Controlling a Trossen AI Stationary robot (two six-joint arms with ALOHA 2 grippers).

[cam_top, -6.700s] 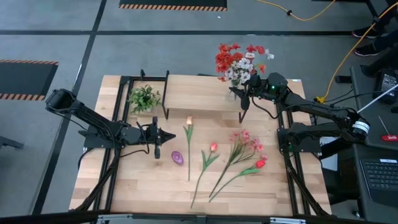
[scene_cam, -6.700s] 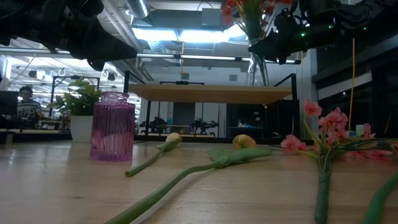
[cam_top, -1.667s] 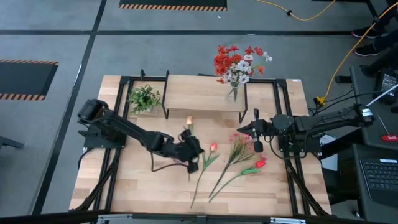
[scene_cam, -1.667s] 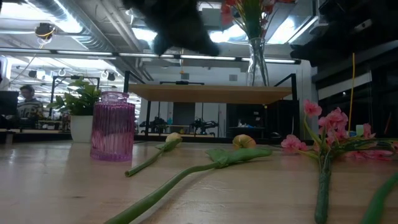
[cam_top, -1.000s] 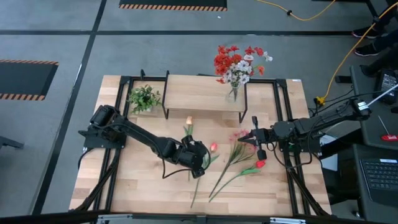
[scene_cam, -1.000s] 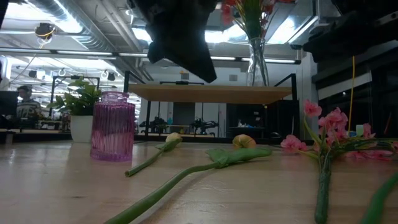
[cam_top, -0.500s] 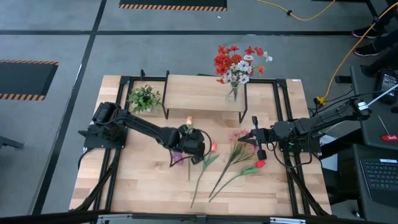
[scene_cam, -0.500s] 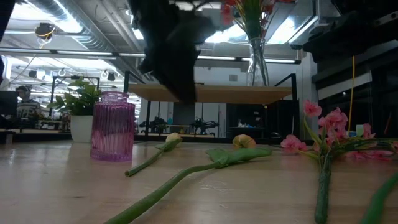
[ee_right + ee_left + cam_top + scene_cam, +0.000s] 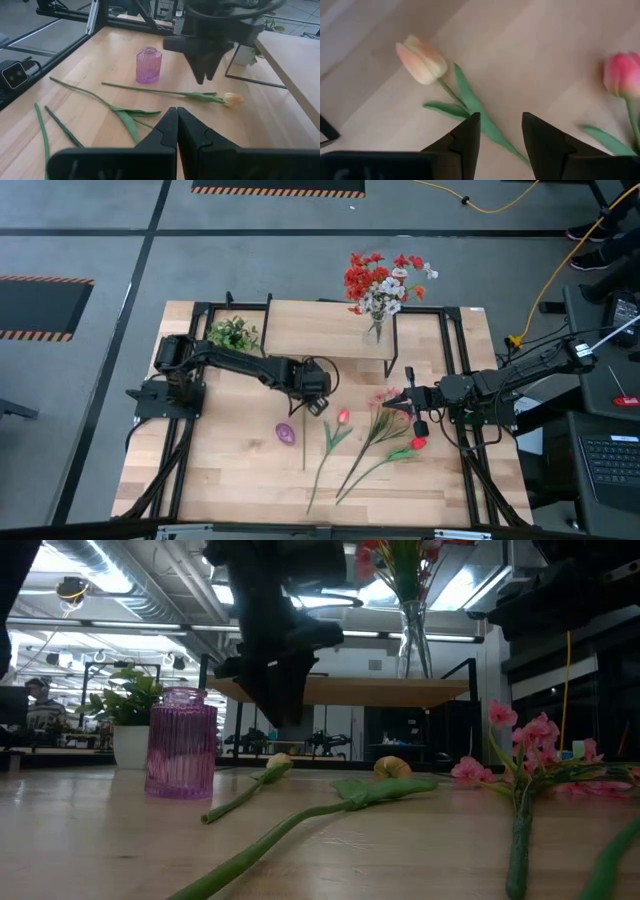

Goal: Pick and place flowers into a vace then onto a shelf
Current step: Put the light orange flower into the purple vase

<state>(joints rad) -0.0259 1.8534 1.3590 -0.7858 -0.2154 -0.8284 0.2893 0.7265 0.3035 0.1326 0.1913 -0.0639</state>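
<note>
Left hand (image 9: 500,142) parted — over peach tulip (image 9: 421,61).

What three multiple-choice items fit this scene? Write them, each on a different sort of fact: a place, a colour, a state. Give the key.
1. The clear vase of red and white flowers stands:
A on the floor
B on the shelf
C in a gripper

2. The small empty vase on the tabletop is:
A purple
B blue
C green

3. The right gripper is:
A open wide
B holding a tulip
C shut and empty

Key:
1. B, its base sits on the raised board's right end.
2. A, the ribbed glass is purple.
3. C, the fingers meet with nothing between them.
</note>
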